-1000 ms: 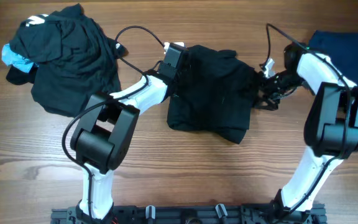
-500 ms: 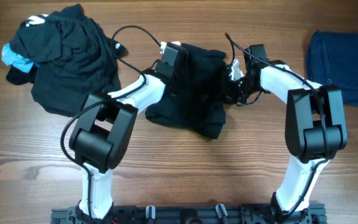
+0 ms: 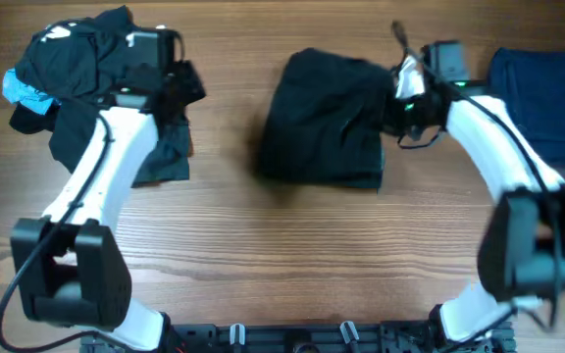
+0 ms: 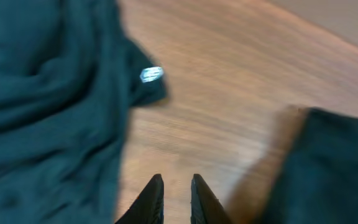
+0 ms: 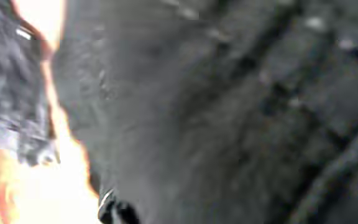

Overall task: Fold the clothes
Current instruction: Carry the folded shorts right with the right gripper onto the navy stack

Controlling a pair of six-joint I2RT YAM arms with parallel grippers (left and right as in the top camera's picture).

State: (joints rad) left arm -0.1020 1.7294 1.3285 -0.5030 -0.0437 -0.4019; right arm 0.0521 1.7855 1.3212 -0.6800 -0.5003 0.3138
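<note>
A black garment (image 3: 322,123) hangs in a compact, roughly square shape over the table's middle. My right gripper (image 3: 403,96) is at its right edge, shut on the cloth. Blurred black fabric (image 5: 229,112) fills the right wrist view and hides the fingers. A heap of black clothes (image 3: 96,83) sits at the back left, with a white logo (image 3: 55,31) and a light-blue piece (image 3: 18,88). My left gripper (image 3: 170,76) hovers at that heap's right edge. Its fingers (image 4: 155,200) stand a narrow gap apart over bare wood, holding nothing. Beside them is dark cloth with a small white logo (image 4: 151,74).
A dark navy folded garment (image 3: 547,93) lies at the far right edge of the wooden table (image 3: 263,245). In the left wrist view the middle garment's edge (image 4: 334,168) shows at the right. Cables trail from both wrists.
My left arm has let go of the middle garment and swung left to the heap. My right gripper has shut on the garment's right edge, and the garment is now being lifted off the table.
</note>
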